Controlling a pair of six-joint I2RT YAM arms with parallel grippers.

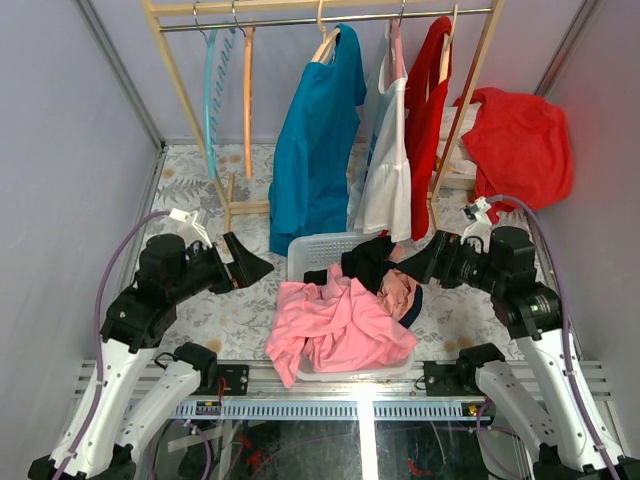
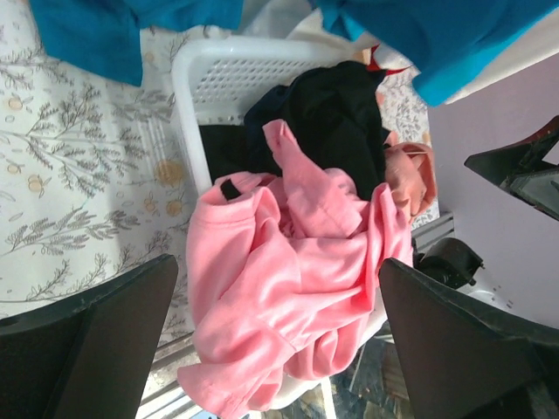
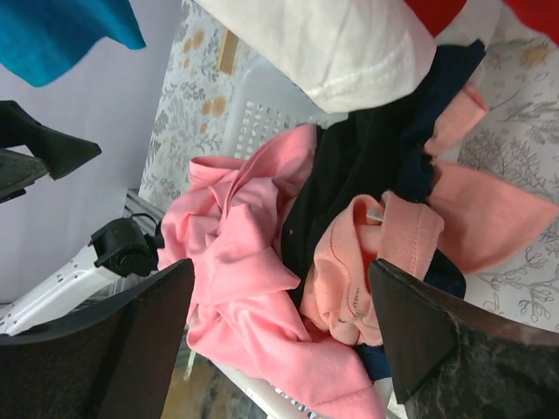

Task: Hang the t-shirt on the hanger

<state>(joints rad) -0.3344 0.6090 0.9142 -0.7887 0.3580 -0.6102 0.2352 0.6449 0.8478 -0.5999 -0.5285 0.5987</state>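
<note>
The bubblegum-pink t-shirt (image 1: 335, 325) lies crumpled in the white basket (image 1: 318, 244), spilling over its near rim. It also shows in the left wrist view (image 2: 288, 279) and the right wrist view (image 3: 236, 262). The orange hanger (image 1: 247, 95) hangs bare on the rack rail at the back left, next to a teal hanger (image 1: 210, 90). My left gripper (image 1: 255, 268) (image 2: 278, 264) is open and empty, left of the basket, facing the shirt. My right gripper (image 1: 418, 268) (image 3: 279, 264) is open and empty, right of the basket.
A black garment (image 1: 365, 262) and a smaller salmon-pink garment (image 1: 400, 290) lie in the basket behind the t-shirt. A blue t-shirt (image 1: 315, 150), a white garment (image 1: 390, 175) and a red one (image 1: 425, 120) hang on the wooden rack. A red cloth (image 1: 520, 140) sits at the back right.
</note>
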